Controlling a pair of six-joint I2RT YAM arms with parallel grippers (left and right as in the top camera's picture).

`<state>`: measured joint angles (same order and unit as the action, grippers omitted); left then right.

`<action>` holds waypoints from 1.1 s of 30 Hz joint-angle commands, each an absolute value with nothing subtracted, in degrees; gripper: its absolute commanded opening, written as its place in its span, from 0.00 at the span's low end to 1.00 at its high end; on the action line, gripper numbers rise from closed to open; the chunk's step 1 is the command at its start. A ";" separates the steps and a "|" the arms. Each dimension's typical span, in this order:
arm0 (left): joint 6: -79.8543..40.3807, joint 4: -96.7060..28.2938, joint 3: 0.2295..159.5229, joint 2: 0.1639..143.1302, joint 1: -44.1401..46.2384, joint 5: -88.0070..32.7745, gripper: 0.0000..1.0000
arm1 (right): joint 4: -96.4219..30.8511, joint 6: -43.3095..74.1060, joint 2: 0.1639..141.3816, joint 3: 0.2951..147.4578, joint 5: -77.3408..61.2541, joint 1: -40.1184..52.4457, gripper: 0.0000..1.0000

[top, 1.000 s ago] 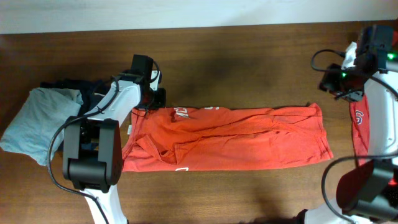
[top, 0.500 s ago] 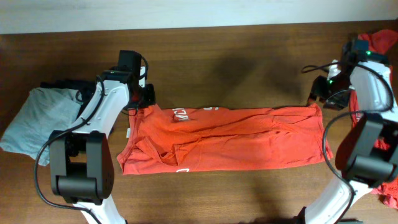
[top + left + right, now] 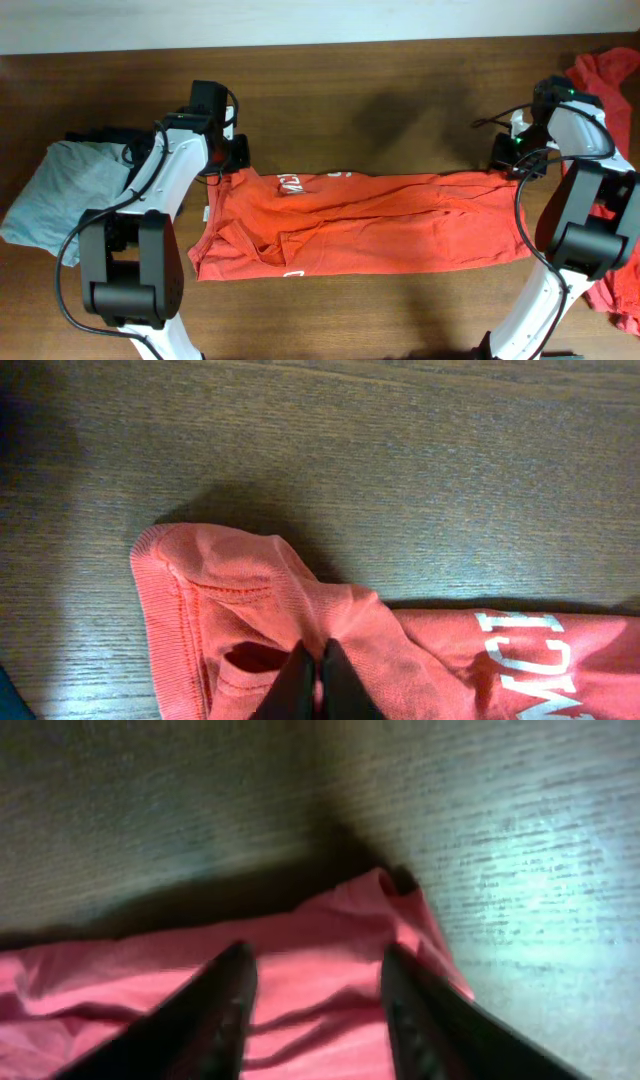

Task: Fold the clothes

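Item: orange-red cotton T-shirt with white print (image 3: 360,225), lying in a long band across my brown wooden table (image 3: 400,90). Left gripper (image 3: 312,670): still pinching the far-left corner. Right gripper (image 3: 315,975): newly arrived at the far-right corner, fingers spread astride it. I judge the fold-over needs only that second pinch.

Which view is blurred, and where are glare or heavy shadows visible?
Right wrist: blurred throughout, with a pale glare patch on the table beside the orange-red T-shirt. Left wrist: sharp, wood grain and stitching clear, dark shadow behind the T-shirt. Overhead: sharp, evenly lit, soft shadows only.
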<state>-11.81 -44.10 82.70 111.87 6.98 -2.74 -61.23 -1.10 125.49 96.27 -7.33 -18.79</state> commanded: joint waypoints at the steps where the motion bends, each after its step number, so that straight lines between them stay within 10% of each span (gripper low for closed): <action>1: -12.38 -43.29 82.63 110.93 6.98 -2.35 0.13 | -59.90 -0.75 127.85 96.55 -6.98 -19.27 0.34; 7: -12.36 -42.65 82.59 111.87 6.96 -3.70 0.36 | -59.53 0.27 128.75 96.55 -6.46 -19.25 0.21; 16: -12.36 -40.69 82.59 116.81 6.96 -6.22 0.36 | -59.13 2.63 128.75 96.55 -3.75 -19.25 0.04; 20: -12.36 -40.25 82.59 119.17 6.96 -6.22 0.26 | -59.05 2.63 128.75 96.55 -3.75 -19.27 0.04; 22: -12.32 -40.10 82.59 120.40 6.96 -6.15 0.01 | -58.92 2.61 128.75 96.55 -3.49 -19.27 0.04; 33: -12.38 -40.91 82.89 116.86 2.70 -1.52 0.01 | -50.94 3.92 128.75 96.55 0.69 -19.64 0.04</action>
<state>-12.47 -40.73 82.81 119.74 5.74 -4.40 -53.25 3.01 127.48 96.27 -2.48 -19.05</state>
